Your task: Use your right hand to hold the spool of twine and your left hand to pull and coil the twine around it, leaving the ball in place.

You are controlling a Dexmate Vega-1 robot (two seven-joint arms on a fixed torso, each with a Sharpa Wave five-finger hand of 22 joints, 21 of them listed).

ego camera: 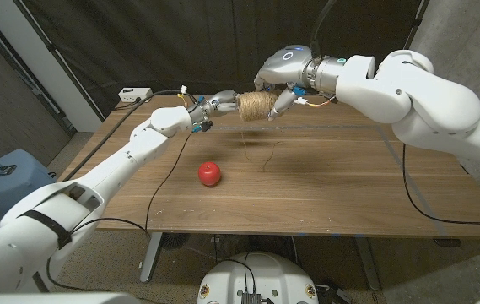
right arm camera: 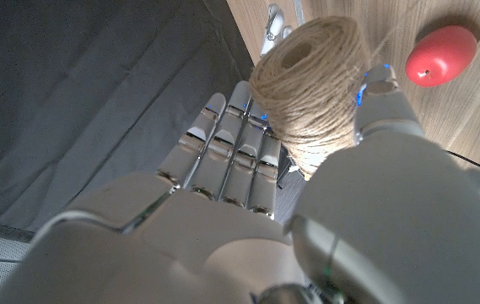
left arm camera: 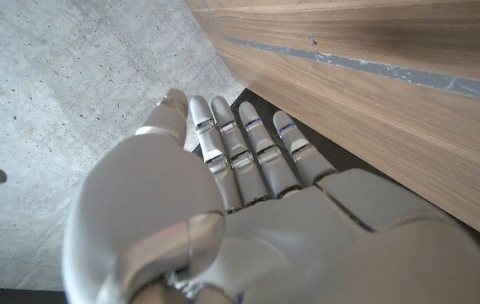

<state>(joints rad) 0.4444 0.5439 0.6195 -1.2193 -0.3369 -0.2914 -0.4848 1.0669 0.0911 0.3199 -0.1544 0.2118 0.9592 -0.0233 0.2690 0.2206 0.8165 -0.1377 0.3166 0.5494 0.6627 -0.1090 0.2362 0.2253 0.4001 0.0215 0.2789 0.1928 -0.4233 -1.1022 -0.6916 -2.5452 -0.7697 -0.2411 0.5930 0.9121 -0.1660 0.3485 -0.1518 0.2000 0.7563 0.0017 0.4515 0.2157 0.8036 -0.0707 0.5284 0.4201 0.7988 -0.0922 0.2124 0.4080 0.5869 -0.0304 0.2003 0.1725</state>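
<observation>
Sitting between the right hand's (right arm camera: pixel 324 211) fingers (right arm camera: pixel 231 143) and thumb, the spool (right arm camera: pixel 311 80).

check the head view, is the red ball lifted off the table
No, the red ball sits on the wooden table, below and apart from the spool of twine that the right robot hand holds in the air.

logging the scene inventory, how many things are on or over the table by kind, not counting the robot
spool of twine: 1, held above the table
red ball: 1, on the table
white box: 1, at the table's far left corner
total: 3
</observation>
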